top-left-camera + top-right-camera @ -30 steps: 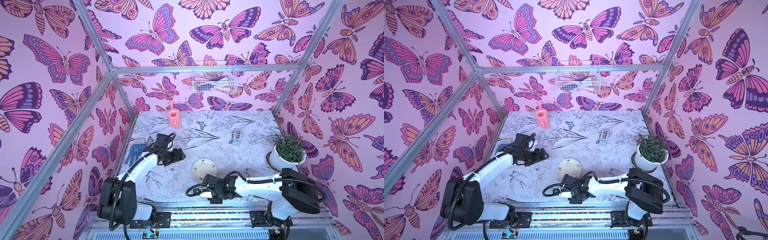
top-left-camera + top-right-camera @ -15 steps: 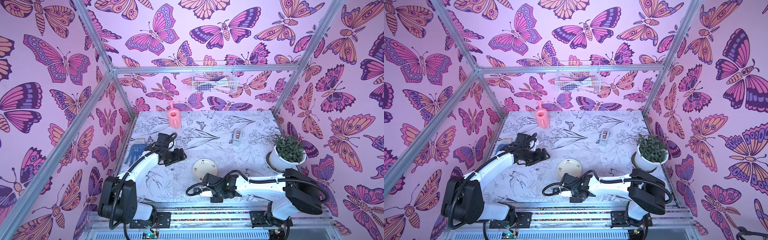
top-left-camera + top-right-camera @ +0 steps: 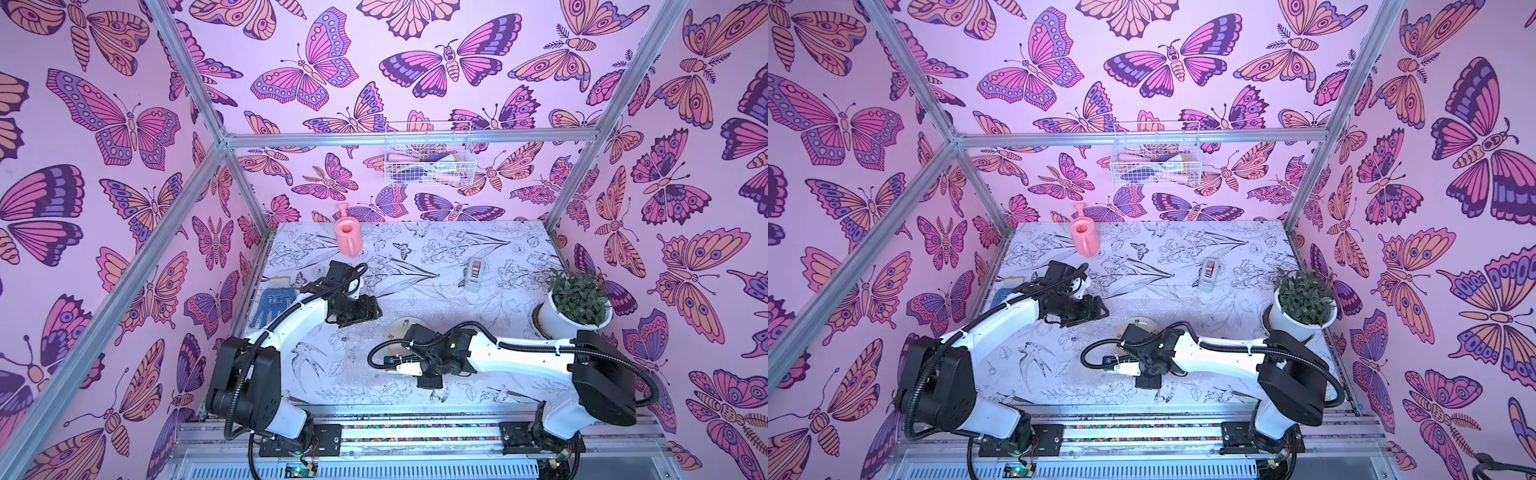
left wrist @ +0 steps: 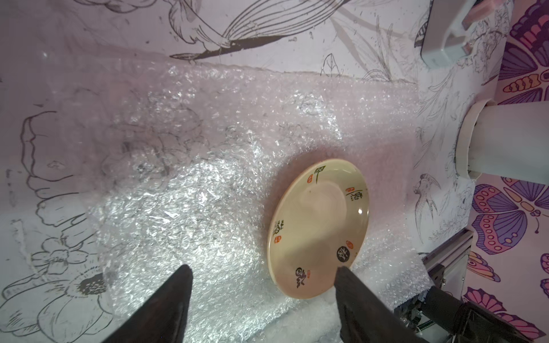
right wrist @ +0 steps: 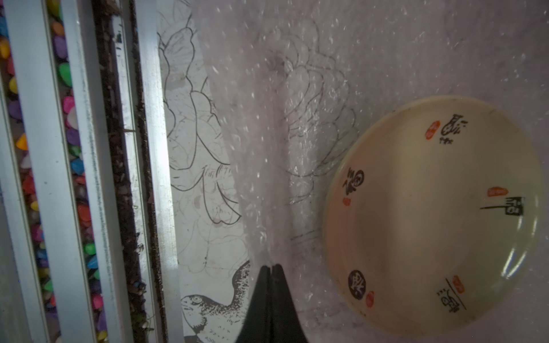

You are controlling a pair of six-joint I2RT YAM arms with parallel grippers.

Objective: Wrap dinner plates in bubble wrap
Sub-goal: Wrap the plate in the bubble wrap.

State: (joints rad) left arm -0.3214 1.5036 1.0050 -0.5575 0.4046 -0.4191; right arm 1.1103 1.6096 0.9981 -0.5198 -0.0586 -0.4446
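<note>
Scanning left to right: blue glove (image 3: 272,303) lies flat at the table's (image 3: 511,245) left edge. Pink watering can (image 3: 348,239) stands at the back edge. The left gripper (image 4: 263,268) has its jaws spread wide with nothing between them, tips over the bubble wrap (image 4: 208,193) just beside the plate (image 4: 319,231). They don't touch the sheet. Bubble wrap is spread over the table's front-centre. Plate lies on it face up, uncovered, partly hidden by the right arm in both top views. The right gripper (image 5: 271,267) is pinched closed on a raised ridge of wrap near the front edge, clear of the plate. Tape dispenser (image 3: 475,272) sits right of centre, off the wrap. White plant pot (image 3: 557,322) at the right edge.
</note>
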